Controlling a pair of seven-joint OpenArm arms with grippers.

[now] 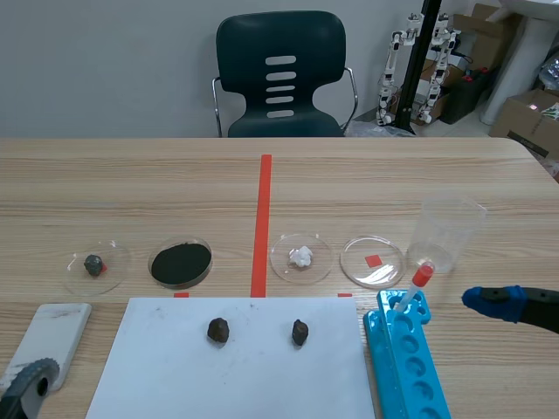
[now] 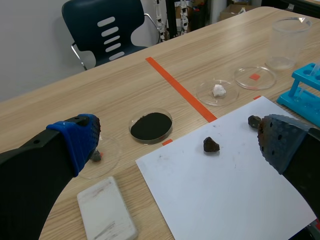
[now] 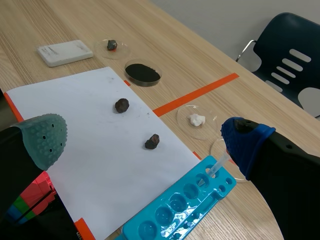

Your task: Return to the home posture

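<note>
The left tool (image 2: 180,142) is held open, empty. The right tool (image 3: 144,140) is held open near the blue tube rack (image 3: 197,200).

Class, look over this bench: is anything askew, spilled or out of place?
Only the red-capped tube leans at a slant in the blue rack, at its far end, instead of standing upright. Nothing looks spilled or broken.
</note>
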